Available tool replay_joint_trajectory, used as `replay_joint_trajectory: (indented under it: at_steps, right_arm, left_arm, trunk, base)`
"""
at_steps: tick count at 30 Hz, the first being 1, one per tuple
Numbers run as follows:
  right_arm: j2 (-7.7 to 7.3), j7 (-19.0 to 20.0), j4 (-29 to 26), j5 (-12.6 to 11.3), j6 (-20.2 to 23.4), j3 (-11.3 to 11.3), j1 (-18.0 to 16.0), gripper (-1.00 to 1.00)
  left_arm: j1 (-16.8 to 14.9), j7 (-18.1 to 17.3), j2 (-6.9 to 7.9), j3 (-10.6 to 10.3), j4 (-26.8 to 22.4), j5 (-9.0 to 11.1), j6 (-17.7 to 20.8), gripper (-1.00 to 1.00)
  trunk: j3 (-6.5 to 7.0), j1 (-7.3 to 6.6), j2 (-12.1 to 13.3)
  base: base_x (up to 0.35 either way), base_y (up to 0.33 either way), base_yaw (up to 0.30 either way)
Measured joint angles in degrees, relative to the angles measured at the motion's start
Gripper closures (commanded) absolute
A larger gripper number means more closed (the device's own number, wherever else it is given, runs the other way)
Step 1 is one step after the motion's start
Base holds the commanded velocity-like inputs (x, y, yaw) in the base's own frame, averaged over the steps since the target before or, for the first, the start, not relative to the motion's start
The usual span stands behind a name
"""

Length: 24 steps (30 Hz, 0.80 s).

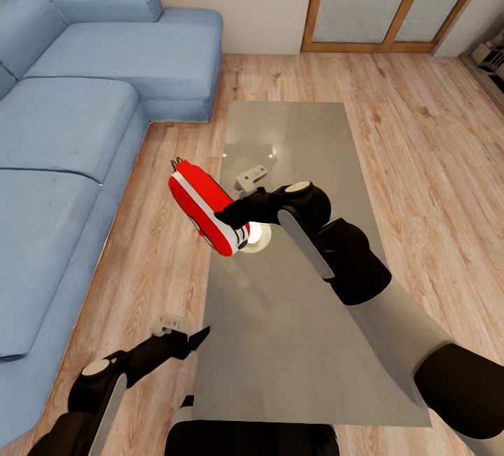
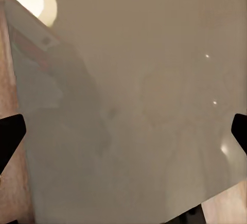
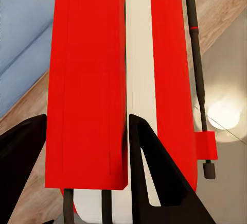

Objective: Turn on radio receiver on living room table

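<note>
1. Head view: the right gripper (image 1: 234,222) has the red radio (image 1: 201,210) clamped and lifted off the table (image 1: 294,344), tilted over its near left edge, beside the sofa (image 1: 63,134).
2. Right wrist view: two dark fingers (image 3: 149,167) press against the radio body (image 3: 92,80), with a thin black rod along one side.
3. The left gripper (image 1: 183,341) hangs empty, jaws apart, at the table's near left edge.
4. Judgement: the radio is in hand, so switching it on comes next, likely calling for the free left gripper to reach its control, which I cannot make out.
</note>
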Motion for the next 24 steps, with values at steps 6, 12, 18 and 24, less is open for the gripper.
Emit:
replay_joint_trajectory:
  at_steps: [6,12,18,24]
  right_arm:
    - [-0.86,0.0,0.1,0.0,0.0,0.0,0.0,1.00]
    - [-3.39,0.0,0.9,0.0,0.0,0.1,0.0,1.00]
    - [-3.64,0.0,1.0,0.1,0.0,0.1,0.0,1.00]
    - [-3.71,0.1,1.1,-0.2,0.0,0.2,0.1,1.00]
  left_arm:
    - [0.0,-0.6,0.18,1.3,0.0,0.5,0.0,-1.00]
    - [-0.2,-3.0,0.75,1.5,-0.1,6.6,-0.5,-1.00]
    - [-2.9,-3.3,4.95,1.6,-0.2,15.8,-1.0,-1.00]
    - [-6.9,-4.3,9.98,1.6,-0.4,28.0,-0.3,-1.00]
  trunk:
    - [0.00,0.00,0.0]
    - [0.00,0.00,0.0]
    - [0.00,0.00,0.0]
    - [0.00,0.00,0.0]
  base:
    - [0.000,0.000,0.000]
    - [0.000,0.000,0.000]
    - [0.000,0.000,0.000]
    - [0.000,0.000,0.000]
